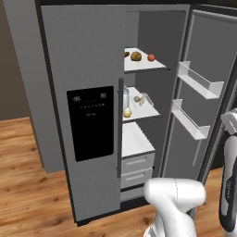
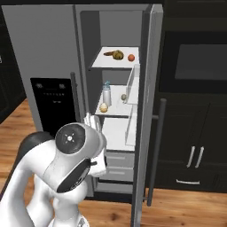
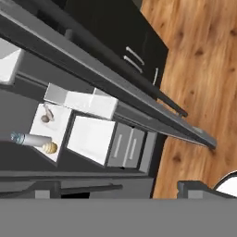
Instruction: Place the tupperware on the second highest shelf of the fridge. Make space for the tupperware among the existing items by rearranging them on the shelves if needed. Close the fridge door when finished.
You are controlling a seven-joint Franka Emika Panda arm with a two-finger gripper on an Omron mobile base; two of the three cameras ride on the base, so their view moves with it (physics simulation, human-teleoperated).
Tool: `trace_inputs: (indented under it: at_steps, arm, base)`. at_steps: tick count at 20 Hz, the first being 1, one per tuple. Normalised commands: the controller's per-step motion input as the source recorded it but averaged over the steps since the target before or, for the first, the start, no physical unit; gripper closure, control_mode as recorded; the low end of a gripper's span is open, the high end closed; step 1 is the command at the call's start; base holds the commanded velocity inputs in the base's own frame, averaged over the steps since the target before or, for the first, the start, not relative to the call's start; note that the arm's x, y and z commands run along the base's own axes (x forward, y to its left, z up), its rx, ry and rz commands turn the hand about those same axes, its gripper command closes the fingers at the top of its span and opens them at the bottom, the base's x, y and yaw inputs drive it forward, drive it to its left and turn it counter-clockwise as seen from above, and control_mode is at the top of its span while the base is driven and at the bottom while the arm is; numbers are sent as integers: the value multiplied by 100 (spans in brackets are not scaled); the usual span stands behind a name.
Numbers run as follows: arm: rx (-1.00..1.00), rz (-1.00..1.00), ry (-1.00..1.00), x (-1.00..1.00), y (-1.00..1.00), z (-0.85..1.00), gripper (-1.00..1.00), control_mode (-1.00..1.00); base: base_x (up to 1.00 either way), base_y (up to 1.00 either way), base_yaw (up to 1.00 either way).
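The end effector [image 3: 122, 190] hangs outside the fridge [image 1: 83, 55], fingers spread wide with nothing between them. Beside it the fridge door [image 1: 203, 46] stands open.

Further in, on the second-highest shelf [image 1: 149, 111], what looks like the tupperware [image 1: 142, 99] lies flat towards the right, apart from the slim clear bottle [image 1: 125, 97] and the yellowish ball [image 1: 127, 112] at the left. It is too small to be sure of.

It should handle as a light, stiff, smooth-walled box that slips under a loose pinch. Across its short width, just under the rim, is the likeliest hold.

Highest and farthest, a brown fruit [image 1: 135, 56] and an orange fruit [image 1: 151, 57] sit on the top shelf.
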Motion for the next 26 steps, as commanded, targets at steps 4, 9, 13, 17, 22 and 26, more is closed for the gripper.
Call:
trace_inputs:
  at_steps: [4,9,13,17,22,26]
  arm:
    - [8,-16,-16,-36,-100,1,-100,-100]
    - [5,1,-20,51,-100,-7,-100,-100]
    - [0,22,-12,81,-87,-29,-100,-100]
    - [-3,35,-2,64,-65,-34,-100,-100]
    - [-11,37,-9,66,-41,-81,-100,-100]
    - [-2,39,-10,45,-69,-22,-100,-100]
  base:
    - [0,0,0]
    - [0,0,0]
    - [0,0,0]
    - [0,0,0]
    - [0,0,0]
    - [0,0,0]
